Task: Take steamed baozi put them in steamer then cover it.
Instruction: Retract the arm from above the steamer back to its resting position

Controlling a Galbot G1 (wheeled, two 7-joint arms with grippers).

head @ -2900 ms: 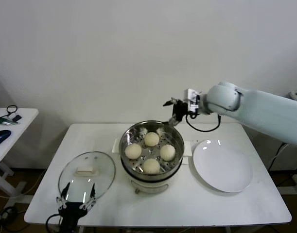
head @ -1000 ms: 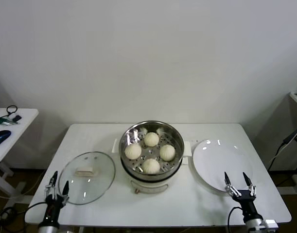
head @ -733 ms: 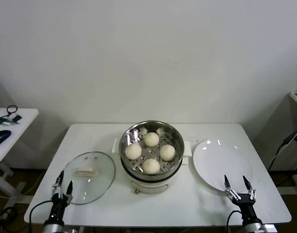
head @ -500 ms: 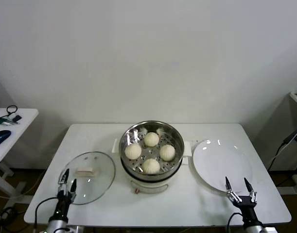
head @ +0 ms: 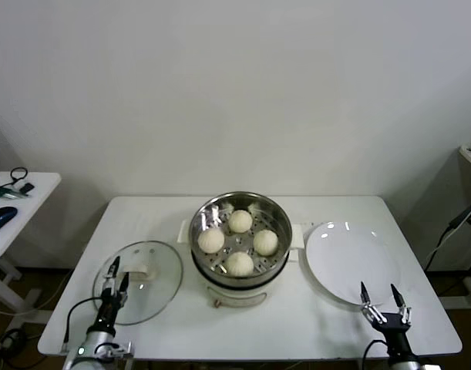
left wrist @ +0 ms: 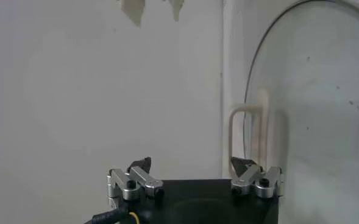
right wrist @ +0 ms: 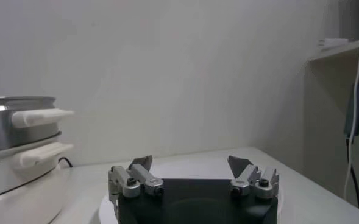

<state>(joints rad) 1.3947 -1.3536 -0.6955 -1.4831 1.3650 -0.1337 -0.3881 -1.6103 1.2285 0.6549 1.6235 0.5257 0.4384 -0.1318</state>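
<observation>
Beyond the left gripper [head: 112,274], fingers spread and empty, lies the glass cover [head: 139,280], its handle [head: 145,271] nearest that arm; right gripper [head: 381,299] likewise spread.

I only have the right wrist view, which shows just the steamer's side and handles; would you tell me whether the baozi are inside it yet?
Observer: Yes, four steamed baozi sit on the perforated tray inside the steamer.
Operator: Thank you. Is the cover on?
Observer: No, the cover lies flat on the table, on the steamer's left.
Operator: And where is the left gripper?
Observer: The left gripper, fingers open, is over the cover's near-left edge.
</observation>
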